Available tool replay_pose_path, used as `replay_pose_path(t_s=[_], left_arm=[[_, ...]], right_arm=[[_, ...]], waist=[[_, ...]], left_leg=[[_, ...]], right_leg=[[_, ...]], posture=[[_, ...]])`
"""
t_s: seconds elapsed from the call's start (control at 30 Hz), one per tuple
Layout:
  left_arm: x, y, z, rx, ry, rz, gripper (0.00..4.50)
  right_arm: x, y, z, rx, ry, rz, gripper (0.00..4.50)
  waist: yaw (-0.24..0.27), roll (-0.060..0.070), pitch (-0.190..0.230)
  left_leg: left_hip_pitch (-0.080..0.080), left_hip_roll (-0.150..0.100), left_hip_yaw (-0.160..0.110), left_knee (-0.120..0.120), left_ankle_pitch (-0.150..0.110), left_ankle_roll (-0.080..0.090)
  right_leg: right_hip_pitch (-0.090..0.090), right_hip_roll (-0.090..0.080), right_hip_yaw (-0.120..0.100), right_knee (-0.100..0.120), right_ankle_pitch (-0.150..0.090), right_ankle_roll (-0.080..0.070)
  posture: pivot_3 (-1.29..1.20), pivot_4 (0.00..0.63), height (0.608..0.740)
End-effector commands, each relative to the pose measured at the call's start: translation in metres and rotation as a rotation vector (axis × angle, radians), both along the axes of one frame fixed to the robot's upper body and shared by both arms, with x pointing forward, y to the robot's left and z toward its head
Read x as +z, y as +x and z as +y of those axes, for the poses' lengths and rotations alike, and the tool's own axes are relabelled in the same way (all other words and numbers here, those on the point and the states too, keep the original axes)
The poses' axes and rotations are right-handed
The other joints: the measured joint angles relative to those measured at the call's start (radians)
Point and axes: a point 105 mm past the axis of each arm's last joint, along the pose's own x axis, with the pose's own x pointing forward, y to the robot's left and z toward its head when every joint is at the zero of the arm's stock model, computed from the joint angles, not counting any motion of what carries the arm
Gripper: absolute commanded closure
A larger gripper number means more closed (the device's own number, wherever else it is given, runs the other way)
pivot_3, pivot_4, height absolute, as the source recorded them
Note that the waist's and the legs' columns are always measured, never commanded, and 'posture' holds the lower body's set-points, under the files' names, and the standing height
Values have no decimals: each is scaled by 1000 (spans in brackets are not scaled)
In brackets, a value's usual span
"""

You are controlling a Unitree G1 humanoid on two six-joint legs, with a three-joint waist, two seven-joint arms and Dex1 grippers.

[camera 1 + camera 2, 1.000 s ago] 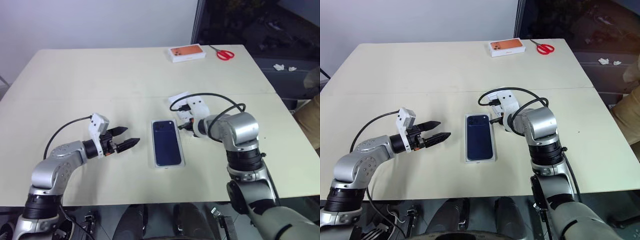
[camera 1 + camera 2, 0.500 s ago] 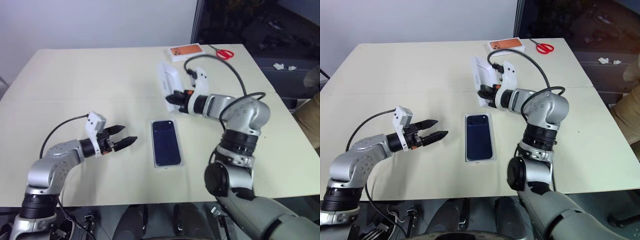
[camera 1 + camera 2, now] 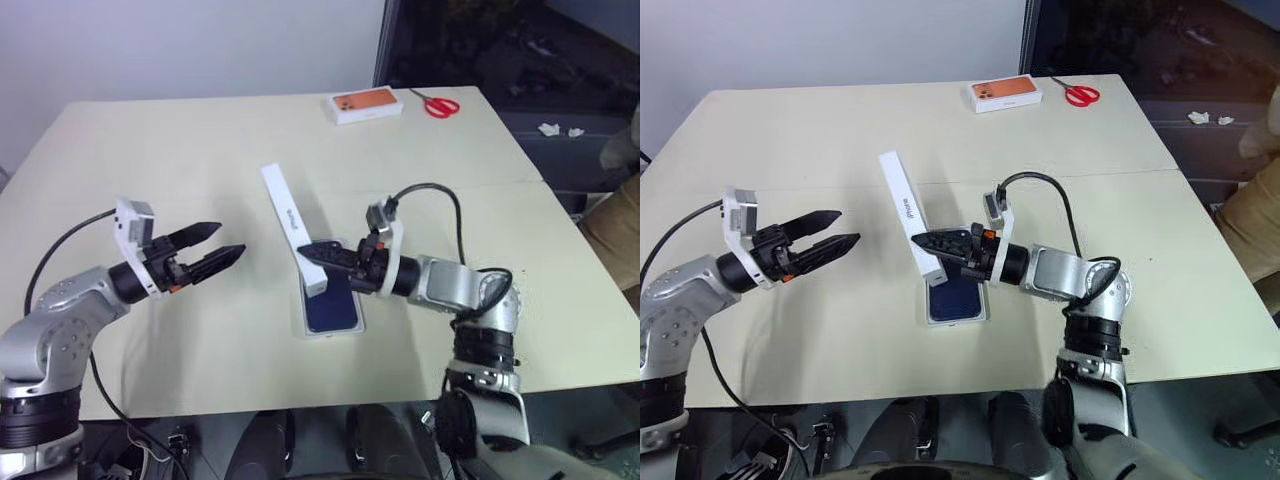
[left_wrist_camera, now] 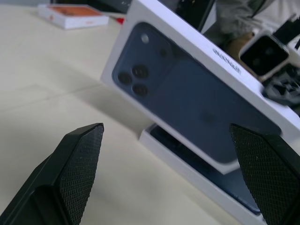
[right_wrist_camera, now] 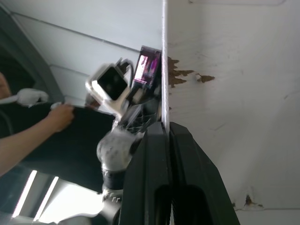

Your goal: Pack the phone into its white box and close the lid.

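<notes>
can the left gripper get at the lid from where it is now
Probably yes. The left gripper is open and points across bare table straight at the lid, which the right gripper holds tilted on edge above the phone in the white box. Nothing lies between them.

The phone [image 3: 331,306] lies in the white box [image 3: 306,327] near the front middle of the table [image 3: 180,140]. The lid [image 3: 293,227] is on edge just above the box's left side, between the left gripper [image 3: 222,248] and the right gripper [image 3: 312,254]. Another box [image 3: 363,105] lies at the far edge, with scissors [image 3: 437,104] to its right.
</notes>
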Motion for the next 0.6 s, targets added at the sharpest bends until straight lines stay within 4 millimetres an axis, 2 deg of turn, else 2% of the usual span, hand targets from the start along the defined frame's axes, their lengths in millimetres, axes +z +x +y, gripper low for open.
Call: replay_pose_path(t_s=[0.03,0.17,0.47,0.5,0.53,0.6], left_arm=[[5,-5,0,-2,11,-42,0],[-6,-5,-7,-14,30,-20,0],[-13,-5,-19,-52,0,17,0],[-15,-7,-21,-67,-7,29,504],[-15,-8,-23,-77,-12,37,754],[-18,-8,-26,-73,-11,39,1727]], right_arm=[[19,-20,11,49,97,-41,4478],[-4,-35,12,37,57,18,4478],[-12,-30,17,-17,66,94,4478],[-14,-28,17,-24,64,111,4500],[-16,-27,17,-28,64,120,4500],[-22,-30,19,-6,51,142,4500]], waist=[[-3,0,0],[6,0,0],[6,-1,0],[5,-1,0],[6,-1,0],[6,-1,0]], left_leg=[[0,1,0,0,0,0],[0,1,0,0,0,0],[0,1,0,0,0,0],[0,1,0,0,0,0],[0,1,0,0,0,0],[0,1,0,0,0,0]], right_leg=[[0,1,0,0,0,0],[1,2,0,0,0,0],[1,1,0,-1,0,0],[1,1,0,-1,0,0],[1,1,0,-1,0,0],[1,1,0,-1,0,0]], posture=[[0,150,740],[0,150,740],[0,150,740],[0,150,740],[0,150,740],[0,150,740]])
